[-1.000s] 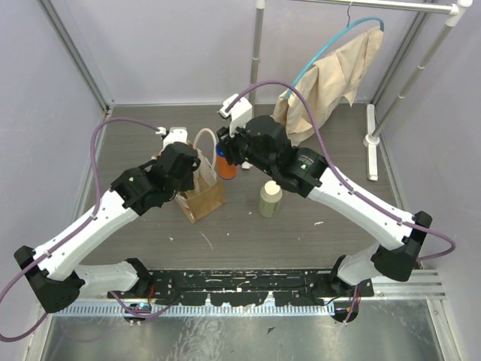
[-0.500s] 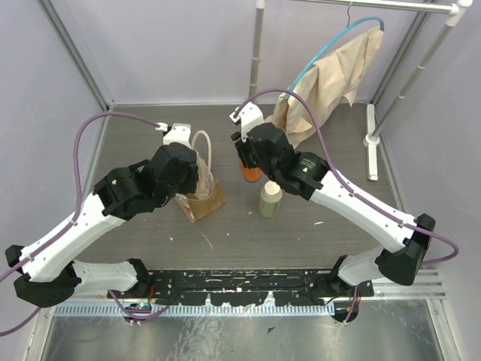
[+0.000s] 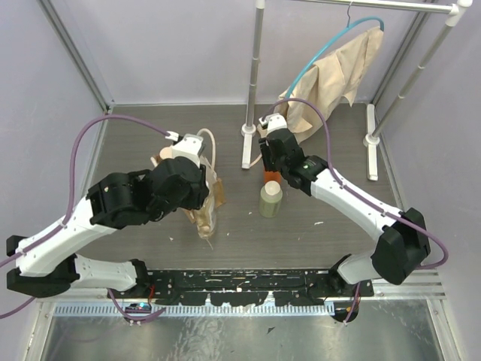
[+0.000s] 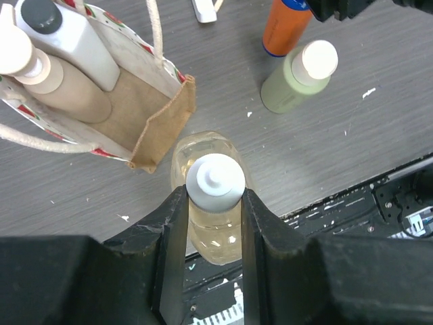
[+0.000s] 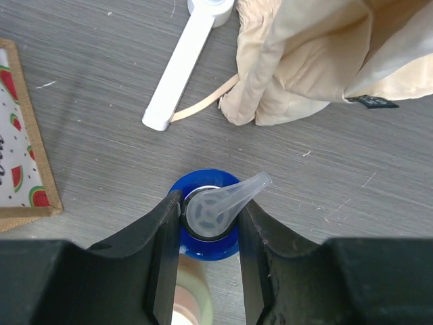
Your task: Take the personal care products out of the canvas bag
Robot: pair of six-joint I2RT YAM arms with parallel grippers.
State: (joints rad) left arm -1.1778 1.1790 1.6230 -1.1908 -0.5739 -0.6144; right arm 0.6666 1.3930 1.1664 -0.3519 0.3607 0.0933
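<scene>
Black left gripper (image 4: 215,196): narrow, clamped on the amber bottle (image 4: 206,152) just below its grey cap. A second ago it sat inside the bag; now the bottle is outside the bag (image 4: 159,125), beside its open corner. Tan bottle (image 4: 64,91) and white bottle (image 4: 74,44) stand inside. Right gripper (image 5: 210,211): pinched on the pump of the orange bottle (image 4: 283,30), which has gone from beside the bag to just behind the green bottle (image 4: 294,81). Table (image 3: 338,150): grey wood grain, scuffed. Pale lilac walls (image 3: 173,45); beige cloth (image 3: 331,83) on teal hanger (image 3: 367,20).
</scene>
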